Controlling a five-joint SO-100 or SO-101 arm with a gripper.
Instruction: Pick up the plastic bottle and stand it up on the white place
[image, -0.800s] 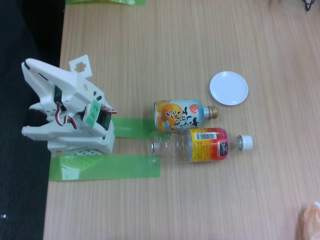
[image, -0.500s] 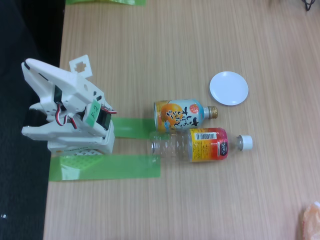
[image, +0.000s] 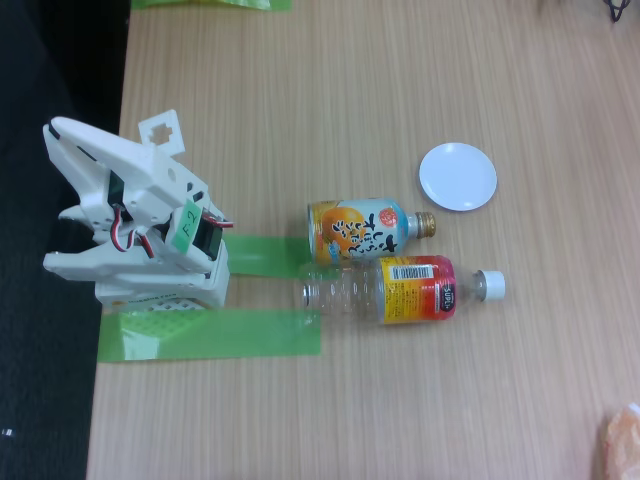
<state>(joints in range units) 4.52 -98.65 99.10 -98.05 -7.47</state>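
The gripper fingers cannot be told apart in the fixed view: the white arm (image: 135, 225) is folded over its base at the left edge of the table, and whether the jaws stand open or closed cannot be told. Nothing is seen held by it. A green tag (image: 185, 227) marked with handwriting sits on the arm's upper side.

Two strips of green tape lie on the wooden table (image: 380, 80) at the arm's base: a long strip (image: 210, 334) below and a shorter strip (image: 265, 256) above it, both running to the right.

The plastic bottle (image: 400, 289) lies on its side just right of the tape strips. Its clear base end points toward the arm, and its white screw cap (image: 490, 285) points right. Its label (image: 418, 289) is red, yellow and orange, with a barcode on the upper edge.

The shorter orange and light-blue bottle (image: 362, 231) lies on its side directly above it in the picture, parallel and touching or nearly touching, its gold cap (image: 426, 224) also pointing right.

The small white plate (image: 458, 176) rests flat on the table, above and to the right of the gold cap, apart from both bottles.

A pale orange object (image: 622, 440) is cut off at the lower right corner.
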